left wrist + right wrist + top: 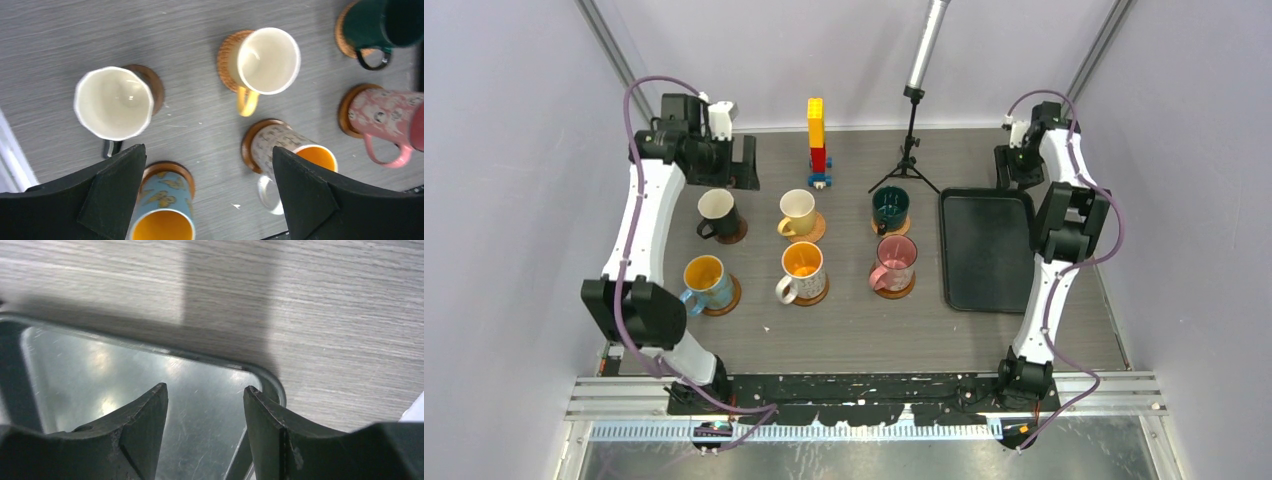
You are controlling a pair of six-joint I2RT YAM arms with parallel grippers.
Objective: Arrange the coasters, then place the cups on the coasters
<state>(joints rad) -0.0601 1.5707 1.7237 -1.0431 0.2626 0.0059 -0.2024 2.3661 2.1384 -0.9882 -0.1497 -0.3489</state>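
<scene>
Six mugs [798, 211] stand in two rows of three, each on its own coaster [226, 55], left of the black tray [987, 250]. Left gripper [207, 170] hangs above them, jaws wide apart, empty. Right gripper [205, 405] hovers over the tray's corner, jaws partly apart, holding nothing

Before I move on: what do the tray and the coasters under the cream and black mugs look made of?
The tray looks like metal with a dark glossy finish: it mirrors light and shows fine scratches. The cream mug's coaster looks grainy and dotted, perhaps cork or woven fibre. The black mug's coaster is smooth, dark and slightly shiny, probably polished wood.
</scene>
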